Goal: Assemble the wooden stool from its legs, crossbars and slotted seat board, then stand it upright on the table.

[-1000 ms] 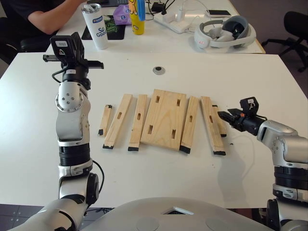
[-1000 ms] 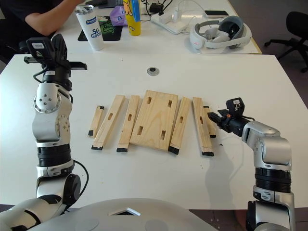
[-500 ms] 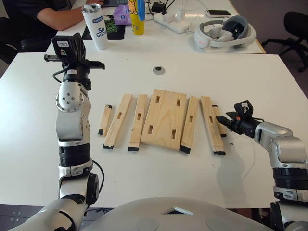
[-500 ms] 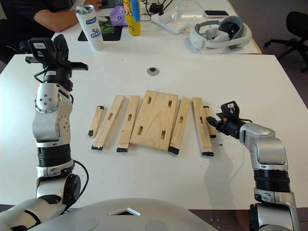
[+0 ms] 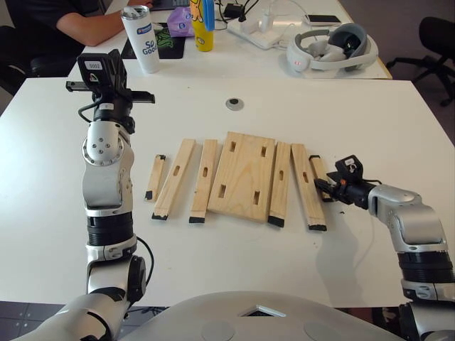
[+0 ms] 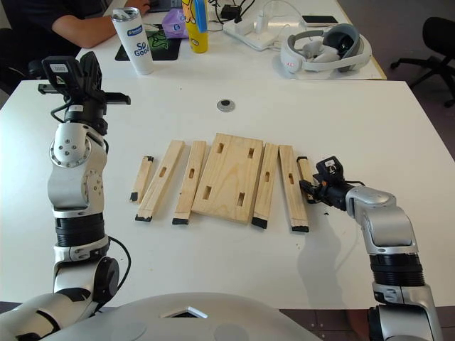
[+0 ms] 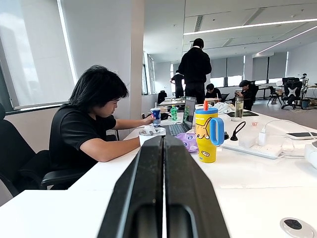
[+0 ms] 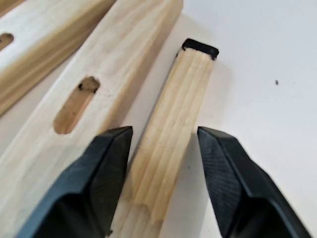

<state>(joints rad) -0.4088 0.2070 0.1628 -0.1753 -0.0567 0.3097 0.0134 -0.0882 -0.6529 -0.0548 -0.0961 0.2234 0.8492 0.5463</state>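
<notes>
Seat board: the pale rectangular wooden seat board (image 5: 245, 175) with four slots is lying flat, slightly skewed, at the middle of the white worktop (image 5: 234, 263).
Left legs: two long pale wooden bars with oval slots and black end caps, the left inner leg (image 5: 204, 180) and the left outer leg (image 5: 175, 177), are lying side by side just left of the board.
Left crossbar: the short thin wooden left crossbar (image 5: 155, 177) is lying just outside them, apart.
Right legs: the matching right inner leg (image 5: 280, 182) is lying just beside the board's right edge, with the right outer leg (image 5: 304, 186) next to it.
Right crossbar: the short black-tipped right crossbar (image 8: 190, 84) is lying flat just beside the outer leg.
Right gripper: the right gripper (image 8: 162, 131) is sitting low at the worktop with its black fingers spread, one on each side of the right crossbar (a gap is showing along one finger; whether the other is touching, I cannot tell).
Left gripper: the left gripper (image 7: 163, 148) is hanging high over the far left of the worktop, well apart from the wood, its fingers pressed together on nothing.
Open room: bare white surface is stretching in front of the parts and out to the right edge.
Far edge: a grey round grommet (image 5: 234, 104) is sitting near it; beyond, a second table (image 5: 234, 60) is carrying a white tumbler (image 5: 140, 39), a yellow bottle (image 5: 204, 25) and a white headset (image 5: 330, 48).
</notes>
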